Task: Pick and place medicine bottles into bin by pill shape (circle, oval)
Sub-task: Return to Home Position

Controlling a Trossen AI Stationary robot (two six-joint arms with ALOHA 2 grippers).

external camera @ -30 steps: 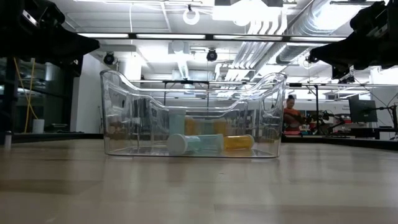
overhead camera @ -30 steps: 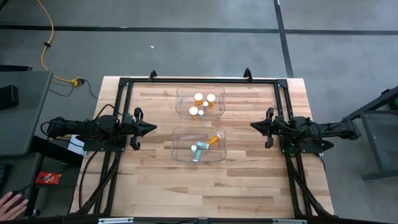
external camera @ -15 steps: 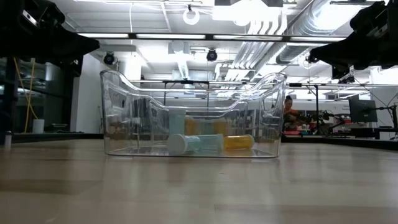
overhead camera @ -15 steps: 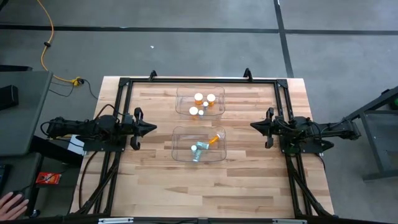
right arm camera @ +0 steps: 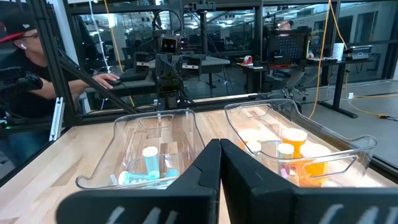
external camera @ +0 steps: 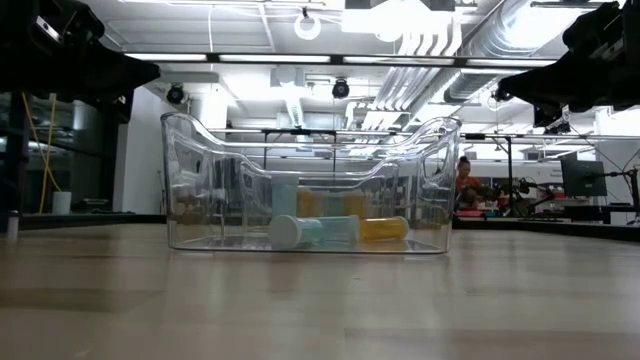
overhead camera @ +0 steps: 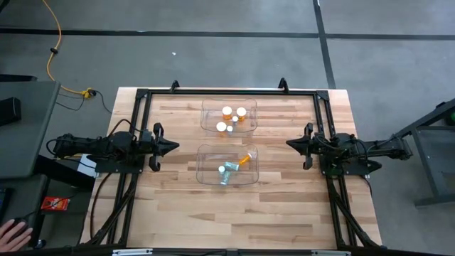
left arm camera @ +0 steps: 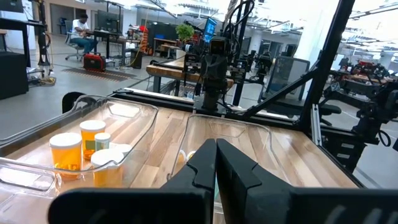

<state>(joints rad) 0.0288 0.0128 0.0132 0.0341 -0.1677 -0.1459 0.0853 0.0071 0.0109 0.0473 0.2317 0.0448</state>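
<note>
A pale wooden table stands on a grey floor, with two clear plastic bins one behind the other in the middle. The far bin holds five small, mostly orange bottles, see-through with white caps, all standing upright. The near bin holds pale teal bottles and one orange bottle lying on its side (tilted across a corner).

The left gripper hangs at the left side of the table and the right gripper at the right, both well apart from the bins and pointing toward them.

From above, the fingers are too small to judge. The wrist views settle it: the left arm's fingers are pressed together with nothing between them, and so are the right arm's.

The low view adds what the overhead one hides: in the near bin one teal bottle lies flat beside the orange one, while another pale bottle stands upright behind them.

A person sits beyond the table in the right wrist view, and a hand shows at the high view's lower left corner.
</note>
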